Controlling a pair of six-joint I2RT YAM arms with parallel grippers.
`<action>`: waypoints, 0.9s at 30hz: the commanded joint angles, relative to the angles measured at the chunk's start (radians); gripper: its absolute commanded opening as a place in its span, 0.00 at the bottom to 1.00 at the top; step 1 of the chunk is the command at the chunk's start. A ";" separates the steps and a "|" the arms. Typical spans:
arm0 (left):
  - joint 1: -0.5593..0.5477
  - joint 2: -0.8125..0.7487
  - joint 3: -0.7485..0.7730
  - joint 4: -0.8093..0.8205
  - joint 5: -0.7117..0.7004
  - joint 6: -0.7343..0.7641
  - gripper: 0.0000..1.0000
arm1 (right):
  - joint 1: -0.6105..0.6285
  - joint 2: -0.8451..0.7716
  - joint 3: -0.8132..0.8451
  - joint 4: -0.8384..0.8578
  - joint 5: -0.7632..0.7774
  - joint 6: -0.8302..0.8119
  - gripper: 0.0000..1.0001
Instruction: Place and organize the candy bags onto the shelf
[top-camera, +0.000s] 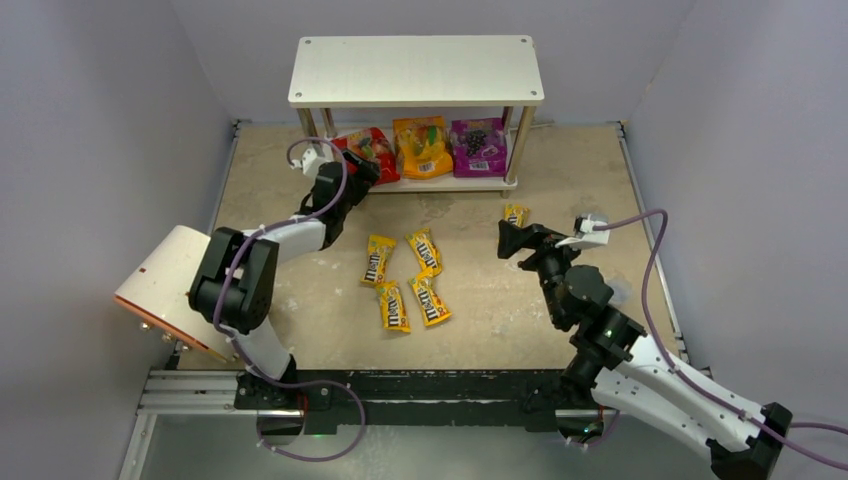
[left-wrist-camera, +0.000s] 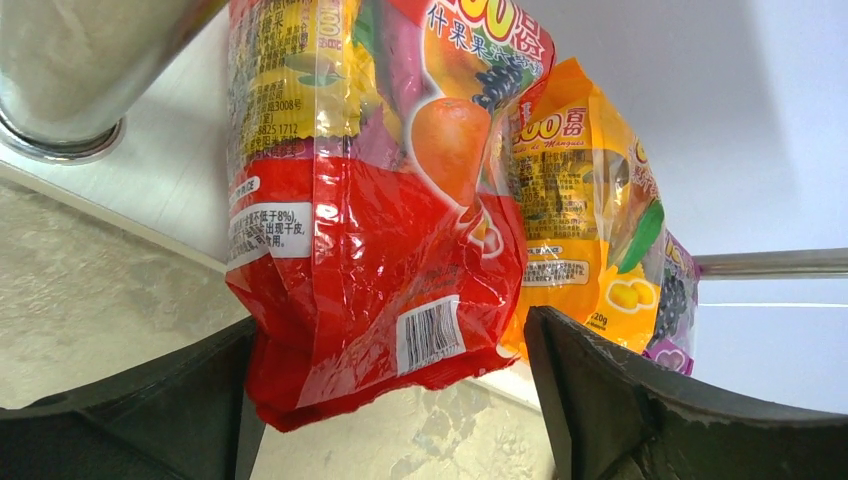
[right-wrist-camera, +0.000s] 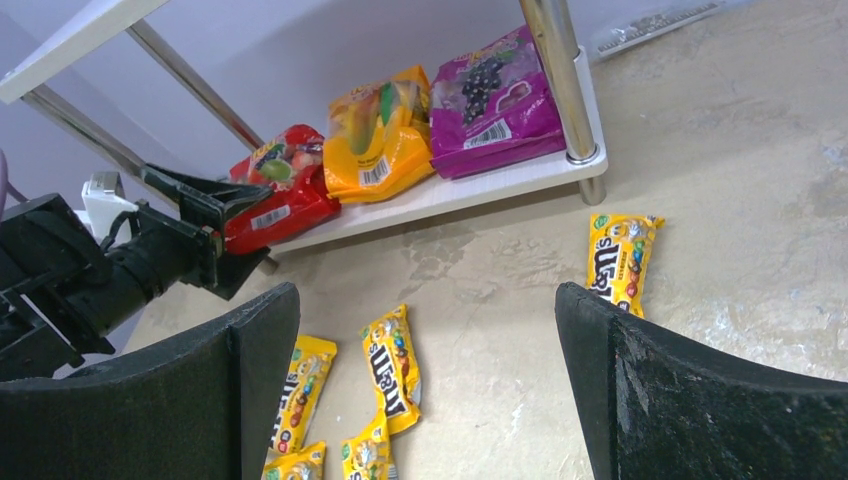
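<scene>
Risk: the red pouch (top-camera: 378, 148) overhangs the front edge of the shelf (top-camera: 415, 70) at its lower left. If you shove or drag it, it may slide onto the table (top-camera: 600, 170) or displace the orange pouch (top-camera: 422, 147) touching it. The left end effector (top-camera: 362, 168) is spread wide astride that pouch's near end, gripping nothing. The right end effector (top-camera: 508, 242) is wide and empty, beside the lone yellow packet (top-camera: 515, 214) before the shelf's right post
</scene>
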 joint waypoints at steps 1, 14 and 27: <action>0.012 -0.085 0.013 -0.065 -0.013 0.015 0.94 | -0.003 -0.015 0.004 0.030 -0.004 -0.008 0.99; 0.022 -0.202 -0.095 -0.146 0.090 -0.009 0.97 | -0.004 -0.042 -0.004 0.019 -0.002 0.011 0.99; 0.022 -0.102 -0.036 -0.021 0.183 0.008 0.98 | -0.003 -0.032 -0.012 0.035 0.007 0.004 0.99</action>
